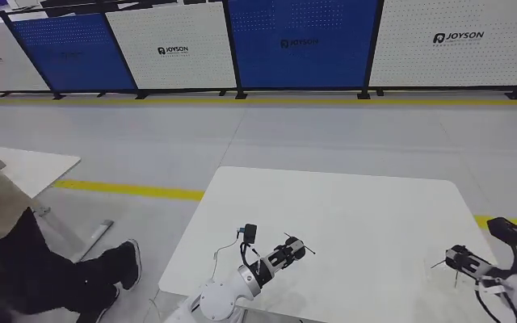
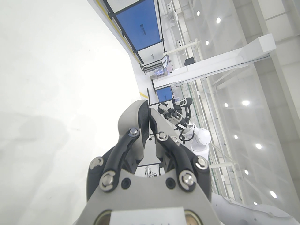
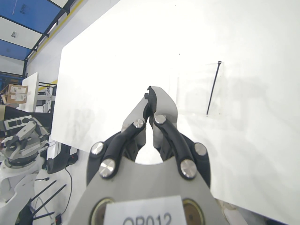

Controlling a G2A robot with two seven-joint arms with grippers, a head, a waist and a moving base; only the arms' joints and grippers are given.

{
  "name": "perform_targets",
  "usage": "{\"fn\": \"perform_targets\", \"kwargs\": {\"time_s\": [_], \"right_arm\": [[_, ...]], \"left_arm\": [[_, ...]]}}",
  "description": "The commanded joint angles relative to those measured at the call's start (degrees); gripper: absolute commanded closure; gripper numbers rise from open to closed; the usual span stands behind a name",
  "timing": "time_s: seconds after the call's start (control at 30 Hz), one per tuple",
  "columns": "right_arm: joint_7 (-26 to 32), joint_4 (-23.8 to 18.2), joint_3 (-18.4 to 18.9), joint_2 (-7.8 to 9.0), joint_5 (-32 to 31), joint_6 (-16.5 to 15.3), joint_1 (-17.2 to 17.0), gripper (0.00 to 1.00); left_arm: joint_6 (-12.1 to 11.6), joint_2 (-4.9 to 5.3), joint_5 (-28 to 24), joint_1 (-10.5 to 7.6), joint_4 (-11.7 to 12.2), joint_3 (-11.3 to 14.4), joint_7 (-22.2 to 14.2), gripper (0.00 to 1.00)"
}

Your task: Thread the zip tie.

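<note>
My left gripper [image 1: 293,246] [image 2: 147,105] hovers over the near left part of the white table [image 1: 347,202], shut on a thin black zip tie [image 2: 148,93] whose end pokes out past the fingertips. At the table's near right edge my right gripper [image 1: 455,260] [image 3: 149,95] is shut too. A small black piece [image 3: 147,94] sits at its tip, and thin black strands stick out on both sides of it in the top view. Another black zip tie [image 3: 212,88] lies straight and flat on the table ahead of the right gripper, untouched.
A second white table [image 1: 32,165] stands to the left. A person's leg and shoe [image 1: 121,262] are beside the table's near left corner. Blue and white panels [image 1: 299,40] line the back. The table's far half [image 1: 339,190] is bare.
</note>
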Motion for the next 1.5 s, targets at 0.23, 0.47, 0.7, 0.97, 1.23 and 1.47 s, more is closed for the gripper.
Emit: {"fn": "perform_targets", "kwargs": {"time_s": [0.23,0.47,0.7,0.97,1.23,1.47], "right_arm": [[-16.8,0.1,-3.3,-2.62,15.8,-5.5,-2.3,1.00],[-23.3,-3.7,-10.0,-3.74,11.6,-3.4,-2.5,1.00],[-23.3,-3.7,-10.0,-3.74,11.6,-3.4,-2.5,1.00],[-23.8,-3.7,-10.2,-3.87,12.3,-4.1,-2.6,1.00],[-35.3,-3.8,-10.4,-5.84,23.4,-10.6,-4.9,1.00],[-40.9,-8.3,-17.0,-6.97,15.3,-3.0,-4.1,1.00]], "left_arm": [[0.0,0.00,0.0,0.00,0.0,0.0,0.0,1.00],[0.0,0.00,0.0,0.00,0.0,0.0,0.0,1.00],[0.0,0.00,0.0,0.00,0.0,0.0,0.0,1.00],[0.0,0.00,0.0,0.00,0.0,0.0,0.0,1.00],[0.0,0.00,0.0,0.00,0.0,0.0,0.0,1.00],[0.0,0.00,0.0,0.00,0.0,0.0,0.0,1.00]]}}
